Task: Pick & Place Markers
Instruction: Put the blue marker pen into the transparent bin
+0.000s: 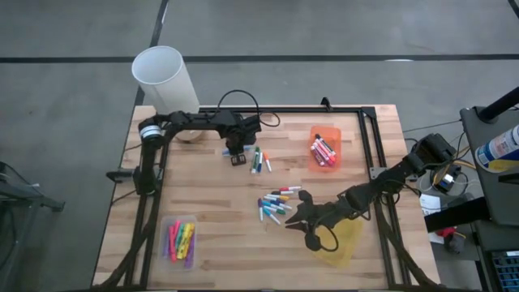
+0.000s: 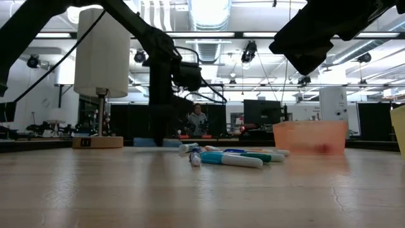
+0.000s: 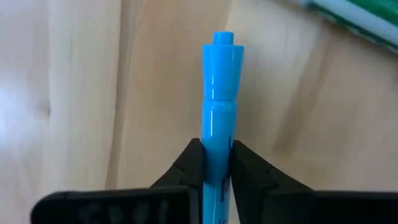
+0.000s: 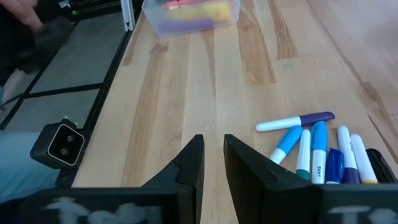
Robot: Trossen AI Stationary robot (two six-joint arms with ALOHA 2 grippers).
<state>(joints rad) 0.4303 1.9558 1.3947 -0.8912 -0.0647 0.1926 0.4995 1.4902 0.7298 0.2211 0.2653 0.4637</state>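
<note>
High view: the left gripper [image 1: 236, 152] sits near the counter's [image 1: 211, 243] far edge, just beside a few loose markers [image 1: 259, 160]; the right gripper [image 1: 302, 217] waits by the central pile. Left wrist view: its fingers [image 3: 186, 171] clamp a blue marker [image 3: 219, 118], its long axis running straight out ahead, seemingly flat on the wood. Right wrist view: the fingers stand slightly apart, empty.

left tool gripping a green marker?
No, the left tool pinches a light blue plastic marker between its fingers.
</note>
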